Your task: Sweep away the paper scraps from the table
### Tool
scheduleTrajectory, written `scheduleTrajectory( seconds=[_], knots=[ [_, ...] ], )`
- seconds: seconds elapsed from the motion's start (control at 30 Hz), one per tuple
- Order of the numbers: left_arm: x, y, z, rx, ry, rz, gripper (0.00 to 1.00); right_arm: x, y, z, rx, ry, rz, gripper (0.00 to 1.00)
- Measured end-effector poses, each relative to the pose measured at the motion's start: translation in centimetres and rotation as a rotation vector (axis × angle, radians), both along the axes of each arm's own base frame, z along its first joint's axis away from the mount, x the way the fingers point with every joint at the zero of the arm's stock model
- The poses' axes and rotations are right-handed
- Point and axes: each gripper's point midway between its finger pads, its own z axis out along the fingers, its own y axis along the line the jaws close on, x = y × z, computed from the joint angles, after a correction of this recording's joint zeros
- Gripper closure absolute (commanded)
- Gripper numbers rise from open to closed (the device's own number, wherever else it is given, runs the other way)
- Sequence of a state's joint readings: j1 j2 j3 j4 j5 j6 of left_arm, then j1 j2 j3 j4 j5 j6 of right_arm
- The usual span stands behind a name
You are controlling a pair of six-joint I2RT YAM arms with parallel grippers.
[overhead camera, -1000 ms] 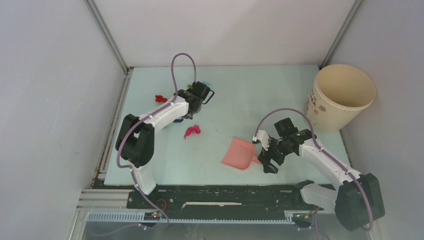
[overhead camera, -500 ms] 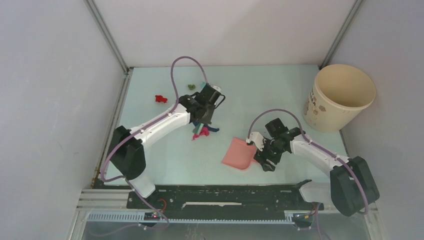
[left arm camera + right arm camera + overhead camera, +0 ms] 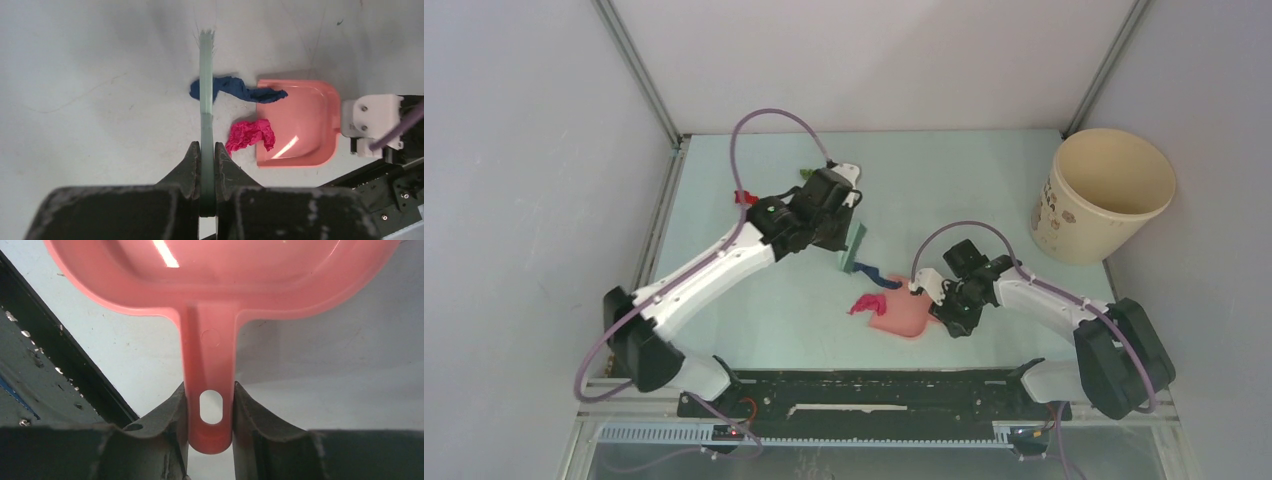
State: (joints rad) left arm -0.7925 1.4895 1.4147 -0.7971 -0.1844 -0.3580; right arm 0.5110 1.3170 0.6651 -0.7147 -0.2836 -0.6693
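Note:
My left gripper is shut on the teal-green hand brush, which is held edge-on above the table. A dark blue paper scrap lies below the brush and reaches the lip of the salmon-pink dustpan. A magenta scrap sits at the dustpan's mouth. My right gripper is shut on the dustpan's handle. From above, the brush is just left of the dustpan. A red scrap and a green scrap lie farther back on the left.
A tall beige bin stands at the table's back right corner. A black rail with both arm bases runs along the near edge. Grey walls close in the left, back and right sides.
The left arm swung the brush right and nearer, pushing the magenta and dark blue scraps to the dustpan's mouth. The right gripper closed on the dustpan handle.

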Motion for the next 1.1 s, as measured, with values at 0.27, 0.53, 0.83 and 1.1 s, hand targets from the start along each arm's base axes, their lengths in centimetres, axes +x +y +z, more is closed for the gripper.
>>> scheduleTrajectory(
  seconds=[0.27,0.53,0.83,1.1],
  knots=[
    [0.4,5.0,2.9,0.113,-0.111,0.103,1.00,1.0,-0.4,0.4,-0.050,-0.040,-0.029,0.77],
    [2.3,6.5,-3.0,0.392,-0.028,0.125,1.00,1.5,-1.1,0.8,-0.099,-0.059,-0.057,0.79],
    [0.6,2.9,-6.2,0.286,0.137,-0.001,1.00,1.4,-0.7,0.7,-0.115,-0.044,-0.055,0.80],
    [-2.1,-3.5,-3.5,-0.043,0.238,-0.138,1.00,1.3,-0.4,0.5,-0.118,-0.034,-0.050,0.81]
  ],
)
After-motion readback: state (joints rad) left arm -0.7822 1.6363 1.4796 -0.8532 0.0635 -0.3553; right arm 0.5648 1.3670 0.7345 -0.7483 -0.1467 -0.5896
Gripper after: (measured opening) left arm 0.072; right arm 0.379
